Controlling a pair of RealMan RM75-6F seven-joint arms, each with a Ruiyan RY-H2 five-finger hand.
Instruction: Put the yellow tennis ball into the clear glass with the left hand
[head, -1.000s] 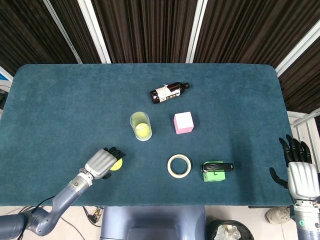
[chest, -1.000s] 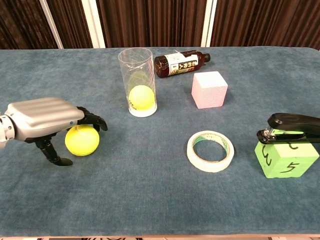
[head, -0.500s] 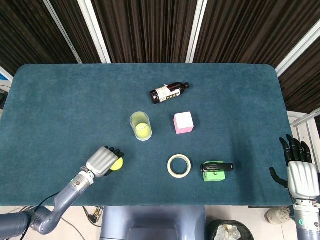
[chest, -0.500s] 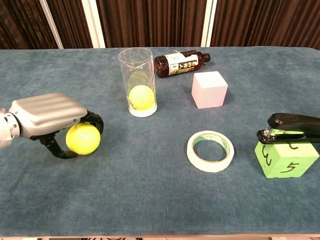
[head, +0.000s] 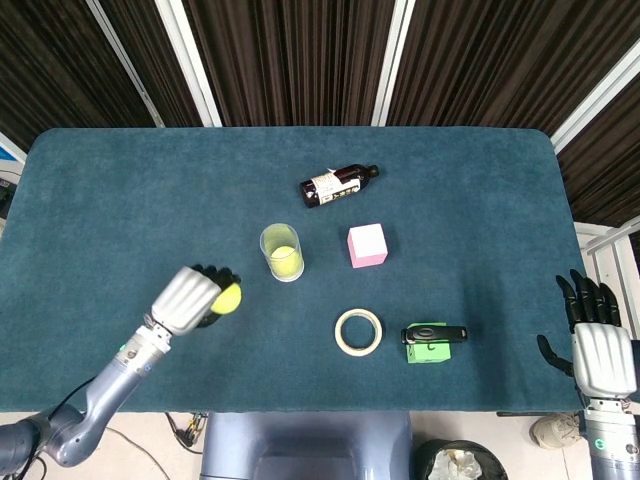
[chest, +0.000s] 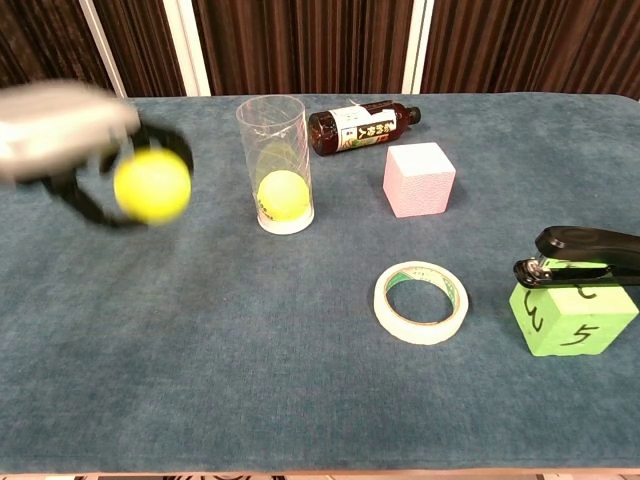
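My left hand (head: 192, 298) (chest: 75, 135) grips a yellow tennis ball (head: 228, 298) (chest: 152, 185) and holds it up off the table, to the left of the clear glass (head: 282, 252) (chest: 274, 165); in the chest view both are motion-blurred. The glass stands upright near the table's middle with another yellow ball (chest: 283, 194) inside it. My right hand (head: 597, 345) hangs beyond the table's right edge, fingers apart and holding nothing; the chest view does not show it.
A brown bottle (head: 338, 185) (chest: 362, 126) lies on its side behind the glass. A pink cube (head: 367, 245) (chest: 419, 178) sits right of the glass. A tape roll (head: 358, 332) (chest: 421, 301) and a black stapler on a green block (head: 433, 341) (chest: 577, 289) lie nearer the front.
My left hand closed around the tennis ball on the table, then lifted it up and slightly toward the glass. The right hand has stayed put.
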